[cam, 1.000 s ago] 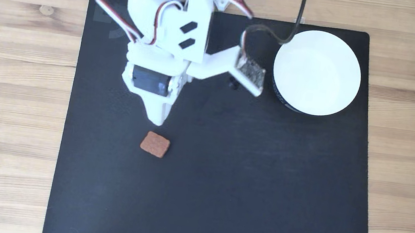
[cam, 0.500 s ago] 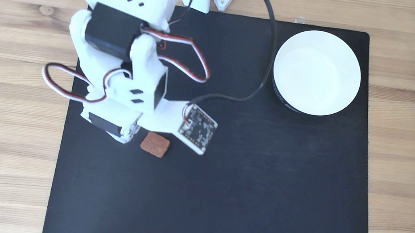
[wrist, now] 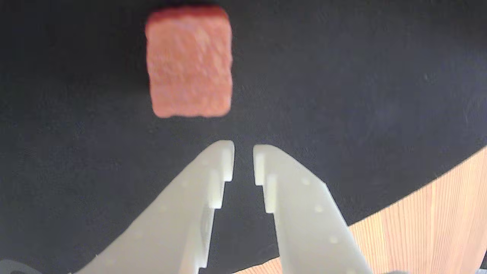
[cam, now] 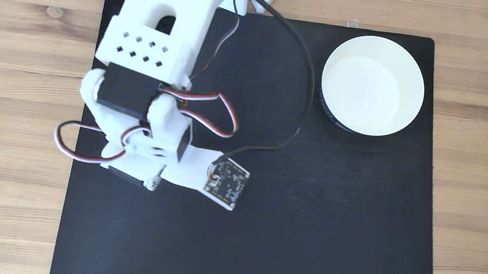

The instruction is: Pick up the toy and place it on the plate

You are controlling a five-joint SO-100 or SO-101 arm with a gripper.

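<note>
While the toy (wrist: pixel 189 61) lay ungrasped on the black mat (wrist: pixel 342 95), at eleven o'clock from the tool (wrist: pixel 243 160), jaws stood narrow, holding nothing. Plate (cam: pixel 372 85) empty at two o'clock; grasp, carry, placement all remained.

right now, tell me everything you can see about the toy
In the wrist view the toy is a small reddish-brown block, brick-like, with rounded corners and a rough matte face. It lies flat on the black mat, long side running away from the camera. Nothing touches it: the gripper sits just short of it and slightly to its right, fingers only narrowly parted.
</note>
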